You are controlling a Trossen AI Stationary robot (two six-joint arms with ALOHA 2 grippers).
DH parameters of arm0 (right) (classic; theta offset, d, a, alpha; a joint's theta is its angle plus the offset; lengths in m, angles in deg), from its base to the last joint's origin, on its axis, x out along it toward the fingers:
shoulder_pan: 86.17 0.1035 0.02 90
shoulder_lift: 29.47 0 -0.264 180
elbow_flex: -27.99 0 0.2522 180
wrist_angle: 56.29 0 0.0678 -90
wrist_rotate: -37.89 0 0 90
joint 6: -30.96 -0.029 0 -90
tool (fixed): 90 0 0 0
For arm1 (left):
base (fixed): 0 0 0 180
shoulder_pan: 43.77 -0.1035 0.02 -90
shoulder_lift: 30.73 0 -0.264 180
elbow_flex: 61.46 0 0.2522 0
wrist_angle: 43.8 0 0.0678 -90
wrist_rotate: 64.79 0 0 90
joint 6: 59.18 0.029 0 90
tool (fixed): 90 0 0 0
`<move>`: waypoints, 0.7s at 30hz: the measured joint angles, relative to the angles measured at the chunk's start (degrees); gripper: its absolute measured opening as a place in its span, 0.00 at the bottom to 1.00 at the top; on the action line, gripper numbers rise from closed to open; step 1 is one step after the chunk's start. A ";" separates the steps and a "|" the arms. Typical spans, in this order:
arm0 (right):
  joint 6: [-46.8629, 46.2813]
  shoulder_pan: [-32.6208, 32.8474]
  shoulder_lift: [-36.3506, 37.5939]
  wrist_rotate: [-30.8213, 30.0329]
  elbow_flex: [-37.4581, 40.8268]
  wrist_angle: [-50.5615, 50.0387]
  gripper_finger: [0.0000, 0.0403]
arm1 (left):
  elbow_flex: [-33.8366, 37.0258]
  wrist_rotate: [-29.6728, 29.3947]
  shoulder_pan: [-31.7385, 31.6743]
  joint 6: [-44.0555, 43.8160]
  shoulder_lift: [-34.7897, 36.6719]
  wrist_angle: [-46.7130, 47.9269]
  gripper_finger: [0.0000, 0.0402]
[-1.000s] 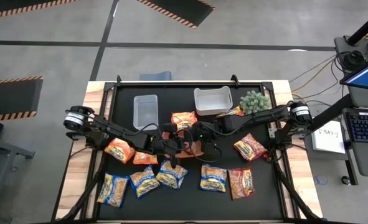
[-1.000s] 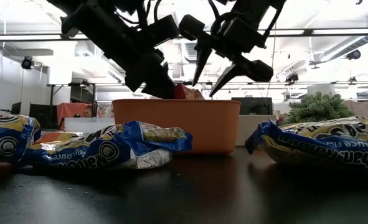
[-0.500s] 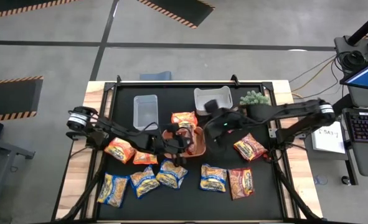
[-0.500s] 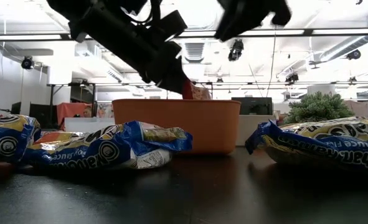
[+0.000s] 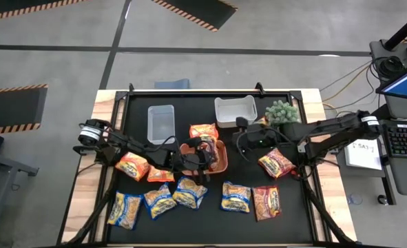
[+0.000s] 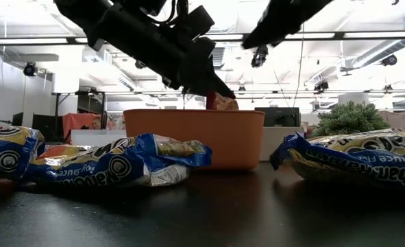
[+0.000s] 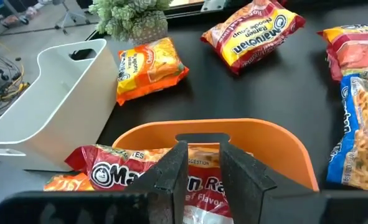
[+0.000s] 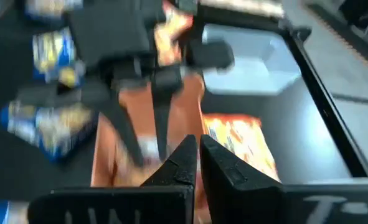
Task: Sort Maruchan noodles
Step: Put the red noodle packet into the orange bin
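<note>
Fingers of the left gripper (image 7: 199, 171) pinching a red noodle packet (image 7: 140, 177) over the orange bin (image 5: 219, 158) near the table's middle, right gripper (image 8: 198, 163) apparently empty, fingers pressed together, beside the white bin (image 5: 235, 111).

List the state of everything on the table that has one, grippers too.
Left gripper: shut on red packet, over orange bin.
Right gripper: shut, empty.
Clear bin: empty.
White bin: empty.
Plant: upright.
</note>
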 joint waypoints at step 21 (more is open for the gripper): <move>-1.95 -4.51 -23.32 -0.16 -5.27 0.85 0.02 | -0.20 -0.49 5.77 -4.65 14.23 23.47 0.19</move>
